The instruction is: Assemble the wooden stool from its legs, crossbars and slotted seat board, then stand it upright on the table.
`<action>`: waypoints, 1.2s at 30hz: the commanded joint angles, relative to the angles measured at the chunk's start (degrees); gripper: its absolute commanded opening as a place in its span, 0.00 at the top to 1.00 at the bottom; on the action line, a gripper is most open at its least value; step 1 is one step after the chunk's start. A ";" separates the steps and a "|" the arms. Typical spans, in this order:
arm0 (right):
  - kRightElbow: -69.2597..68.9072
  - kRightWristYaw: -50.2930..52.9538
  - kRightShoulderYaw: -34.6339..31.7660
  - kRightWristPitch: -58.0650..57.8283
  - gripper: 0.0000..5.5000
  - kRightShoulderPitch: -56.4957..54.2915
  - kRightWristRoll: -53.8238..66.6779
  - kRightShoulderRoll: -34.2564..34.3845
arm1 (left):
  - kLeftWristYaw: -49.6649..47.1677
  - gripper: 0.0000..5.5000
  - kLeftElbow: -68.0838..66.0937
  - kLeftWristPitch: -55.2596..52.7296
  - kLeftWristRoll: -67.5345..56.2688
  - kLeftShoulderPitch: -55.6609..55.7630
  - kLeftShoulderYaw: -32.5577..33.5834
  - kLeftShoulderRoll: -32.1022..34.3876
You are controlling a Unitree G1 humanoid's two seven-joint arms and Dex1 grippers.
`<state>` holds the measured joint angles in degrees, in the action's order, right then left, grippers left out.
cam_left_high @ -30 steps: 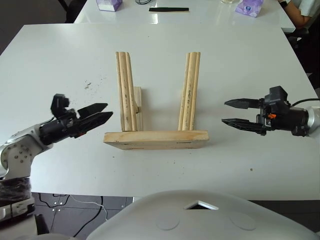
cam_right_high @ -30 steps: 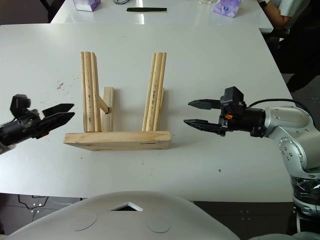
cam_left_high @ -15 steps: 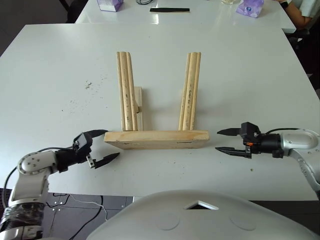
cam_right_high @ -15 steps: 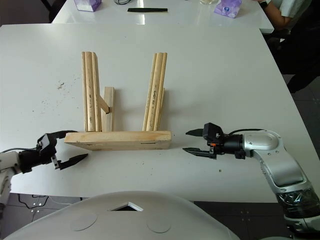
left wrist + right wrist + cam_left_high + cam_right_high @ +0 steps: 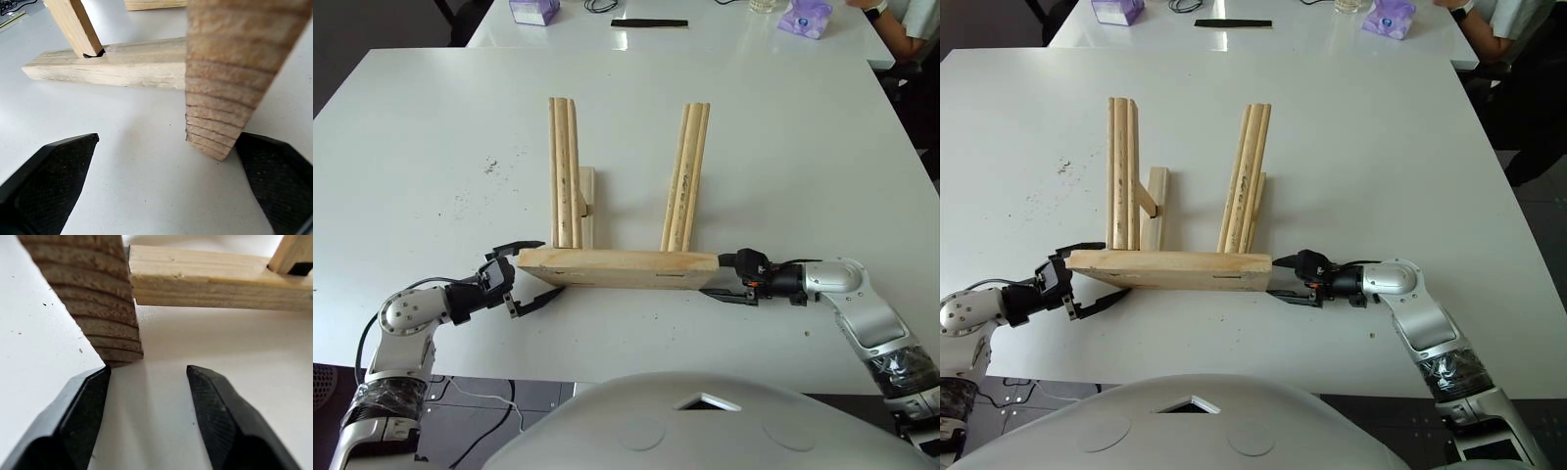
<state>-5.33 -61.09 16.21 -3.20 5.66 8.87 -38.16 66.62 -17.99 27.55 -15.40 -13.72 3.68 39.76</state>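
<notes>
1. upending step: seat board [image 5: 617, 267] rests on edge on the counter [image 5: 783, 147], legs [image 5: 565, 166] pointing to 12 o'clock.
2. left hand [image 5: 536, 269] at 9 o'clock and right hand [image 5: 715, 276] at 3 o'clock, both spread, flank the board's ends.
3. next move likely: pinch both ends, tip upright.

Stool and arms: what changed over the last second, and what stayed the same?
Both arms dropped low and closed in on the seat board. The left pincer now straddles its left end and the right pincer its right end, both open, not clamped. The stool stayed put, lying on its side on the table with its legs pointing away.
</notes>
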 commanded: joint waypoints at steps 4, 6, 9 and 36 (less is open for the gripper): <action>1.13 0.49 2.09 1.42 0.68 -0.24 -1.22 1.23 | -0.18 0.32 -3.82 -0.46 5.54 -1.24 -5.91 0.23; 1.07 0.81 2.36 1.57 0.74 -0.21 -1.28 1.62 | -0.21 0.38 -2.60 -0.84 5.00 -1.37 -6.60 0.16; 0.44 0.82 2.15 1.47 0.83 0.19 -1.11 1.62 | -0.02 0.47 -0.81 -1.68 3.91 -1.99 -7.19 0.63; 12.27 4.38 -3.29 3.84 0.41 -4.40 -3.59 -0.69 | 1.22 0.77 16.39 -12.05 -5.12 -3.29 -9.17 2.86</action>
<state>2.62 -58.18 13.63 0.17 1.90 7.93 -38.30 67.03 -7.35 18.21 -18.83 -15.74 -4.52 42.08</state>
